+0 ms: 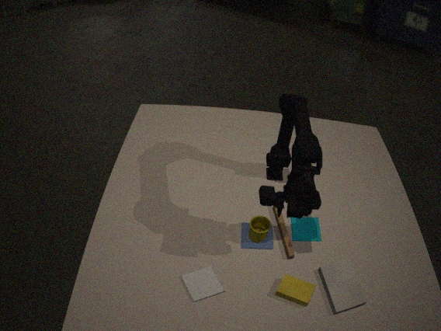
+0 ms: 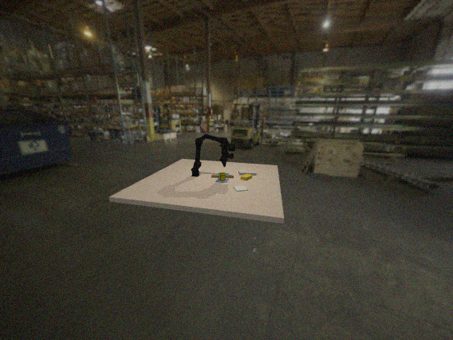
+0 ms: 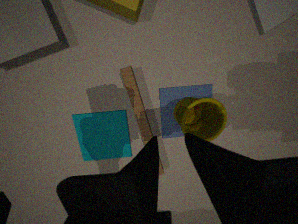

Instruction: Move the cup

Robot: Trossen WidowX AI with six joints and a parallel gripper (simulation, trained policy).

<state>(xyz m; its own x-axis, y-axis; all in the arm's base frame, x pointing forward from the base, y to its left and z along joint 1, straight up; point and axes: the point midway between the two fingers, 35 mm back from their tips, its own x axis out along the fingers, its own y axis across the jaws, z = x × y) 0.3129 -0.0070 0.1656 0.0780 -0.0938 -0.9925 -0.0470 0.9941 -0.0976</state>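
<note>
The yellow cup point(image 1: 259, 231) point(image 2: 222, 176) point(image 3: 214, 120) stands upright on the blue pad point(image 1: 245, 243) point(image 3: 172, 95). Something brownish shows inside the cup; single marbles cannot be made out. The teal pad point(image 1: 306, 229) point(image 3: 104, 136) lies on the other side of the wooden bar, with nothing standing on it. My gripper point(image 1: 284, 214) point(image 2: 224, 165) point(image 3: 170, 138) is partly open and empty, with a gap between its fingertips. It hangs above the table, pointing down, not touching the cup. In the wrist view the cup appears just beyond the right fingertip.
A wooden bar point(image 1: 287, 241) point(image 3: 136, 102) lies between the two pads. A yellow block point(image 1: 296, 289) point(image 2: 246, 176) point(image 3: 122, 7), a grey slab point(image 1: 343, 287) point(image 3: 25, 30) and a pale tile point(image 1: 203, 283) point(image 2: 240, 188) point(image 3: 278, 14) lie farther from the arm's base.
</note>
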